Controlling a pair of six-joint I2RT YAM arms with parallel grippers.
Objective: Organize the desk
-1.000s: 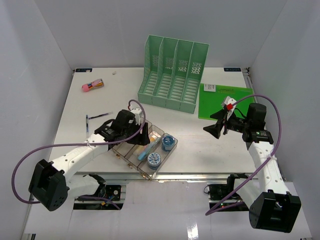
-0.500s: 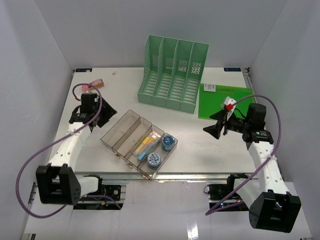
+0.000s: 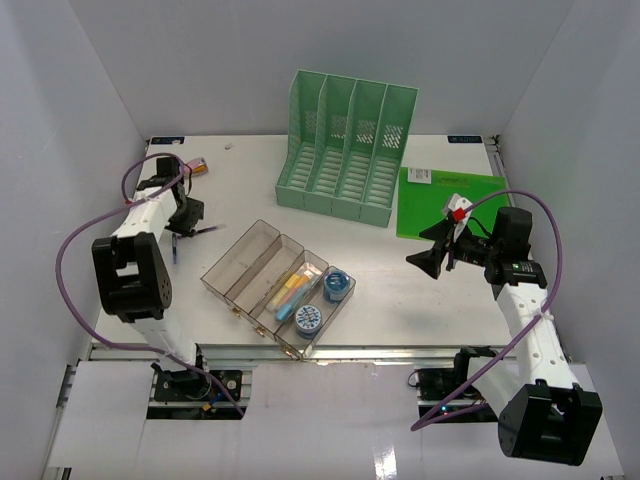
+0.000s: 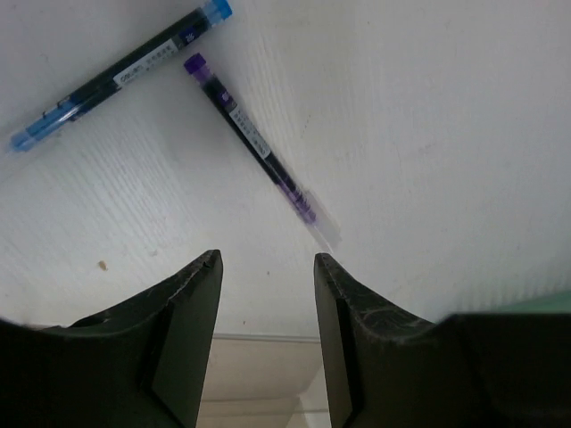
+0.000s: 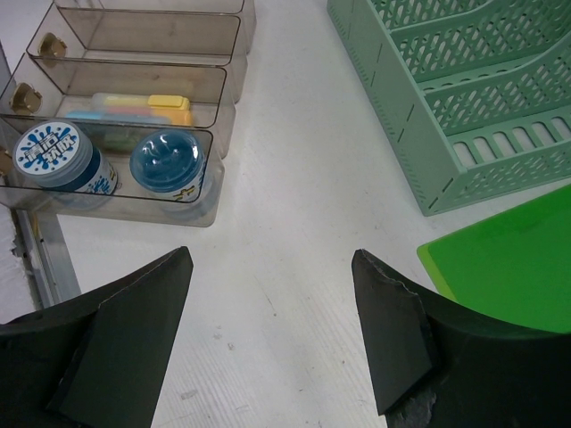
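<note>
My left hand half spread and empty, over the white desk near its left edge, 2 pens ahead (purple pen nearer, blue pen beyond), my right hand spread wide, empty, bare desk between clear tray and green rack.

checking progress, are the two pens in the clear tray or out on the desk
Out. The blue pen and purple pen lie flat on the desk by the left gripper, apart from the clear tray.
</note>
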